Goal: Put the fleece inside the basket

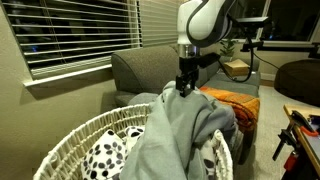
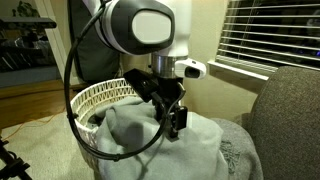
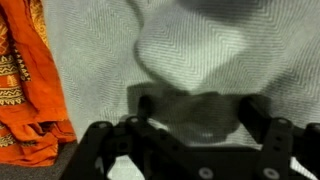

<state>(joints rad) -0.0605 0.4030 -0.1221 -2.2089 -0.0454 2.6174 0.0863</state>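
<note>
In an exterior view I see my gripper (image 1: 185, 86) at the top of the fleece (image 1: 180, 130), heaped over the basket (image 1: 75, 140) rim. In an exterior view its fingers (image 2: 178, 120) point down into the grey fabric. In the wrist view the jaws stand wide, with fleece bunched between them and an orange blanket (image 3: 25, 70) alongside.

The fleece (image 1: 180, 130) hides the right side of the basket (image 1: 75, 138); the bottom edge cuts both off. The wrist view is blurred.

basket (image 1: 72, 137): mouth partly covered by fleece (image 1: 180, 125) | spotted cloth (image 1: 105, 153) fills open part | sofa back (image 1: 140, 70) behind
</note>
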